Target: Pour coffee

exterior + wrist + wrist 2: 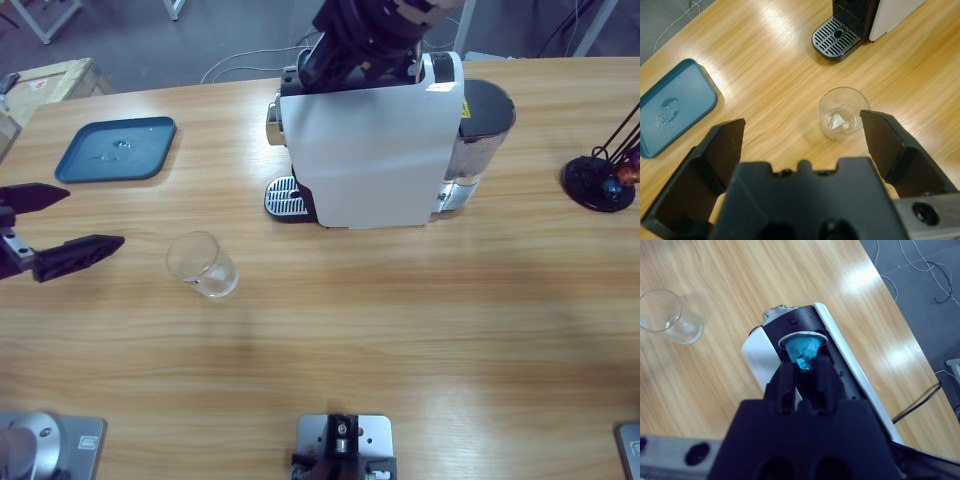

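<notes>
Two grippers: right gripper (802,371), jaws closed on one blue capsule (803,352) at the top slot of one white coffee machine (370,150); left gripper (45,228), jaws wide apart, empty, left of one clear glass (203,264). Coffee in glass: none. One blue tray (118,149) on desk (420,340), beyond glass.

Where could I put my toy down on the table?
The bare wood in front of the coffee machine and right of the glass is widest. The left side is crowded: blue tray, glass, and the open left claw.
</notes>
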`<state>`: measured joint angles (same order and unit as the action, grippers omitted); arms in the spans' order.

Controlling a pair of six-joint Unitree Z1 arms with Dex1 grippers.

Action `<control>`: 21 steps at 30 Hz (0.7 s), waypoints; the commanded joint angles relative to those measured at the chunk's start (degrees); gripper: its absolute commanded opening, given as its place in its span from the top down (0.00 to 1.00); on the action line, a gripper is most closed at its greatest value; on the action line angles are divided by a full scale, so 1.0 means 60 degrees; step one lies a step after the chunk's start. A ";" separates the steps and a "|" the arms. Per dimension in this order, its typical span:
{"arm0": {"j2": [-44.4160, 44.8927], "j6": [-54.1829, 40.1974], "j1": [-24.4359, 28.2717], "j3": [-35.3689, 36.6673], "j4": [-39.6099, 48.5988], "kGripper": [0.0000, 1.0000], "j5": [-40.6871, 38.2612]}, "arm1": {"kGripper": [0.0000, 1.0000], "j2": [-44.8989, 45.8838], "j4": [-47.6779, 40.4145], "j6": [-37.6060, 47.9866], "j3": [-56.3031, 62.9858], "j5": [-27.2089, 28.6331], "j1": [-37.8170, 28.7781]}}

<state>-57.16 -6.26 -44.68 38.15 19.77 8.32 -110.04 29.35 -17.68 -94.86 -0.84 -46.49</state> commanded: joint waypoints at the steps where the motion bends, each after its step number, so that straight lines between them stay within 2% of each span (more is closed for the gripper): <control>1: -0.0173 -0.0009 -0.0082 -0.0226 -0.0131 0.01 0.0110 | 0.00 0.0044 -0.0336 0.0448 0.0172 0.0788 0.0102; 4: -0.0185 0.0041 -0.0082 -0.0235 -0.0131 0.01 0.0107 | 0.00 0.0738 -0.1033 0.0656 0.0476 0.0961 -0.0076; 5: -0.0185 0.0047 -0.0082 -0.0226 -0.0131 0.01 0.0107 | 0.06 0.0990 -0.1124 0.0662 0.0553 0.0873 -0.0205; 6: -0.0185 0.0041 -0.0082 -0.0220 -0.0131 0.01 0.0107 | 0.21 0.1234 -0.1112 0.0712 0.0608 0.0604 -0.0346; 7: -0.0185 0.0047 -0.0082 -0.0206 -0.0131 0.01 0.0107 | 0.31 0.1486 -0.1095 0.0750 0.0705 0.0448 -0.0525; 9: -0.0191 0.0047 -0.0082 -0.0165 -0.0145 0.01 0.0084 | 0.64 0.1875 -0.0901 0.1028 0.0901 0.0574 -0.0932; 11: -0.0205 0.0047 -0.0082 -0.0112 -0.0145 0.01 0.0060 | 0.69 0.2063 -0.0878 0.1248 0.1177 0.0885 -0.1257; 12: -0.0214 0.0047 -0.0082 -0.0083 -0.0145 0.01 0.0049 | 0.94 0.2042 -0.0878 0.1307 0.1288 0.1031 -0.1327; 13: -0.0208 0.0047 -0.0082 -0.0053 -0.0145 0.01 0.0046 | 1.00 0.1992 -0.0881 0.1427 0.1361 0.1383 -0.1336; 21: 0.0088 0.0047 -0.0082 -0.0165 -0.0116 0.01 0.0037 | 1.00 0.0226 -0.0813 0.2385 0.0828 0.1524 -0.1327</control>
<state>-57.15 -6.26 -44.69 38.26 19.56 8.32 -99.16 23.45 -7.39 -88.99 7.54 -53.86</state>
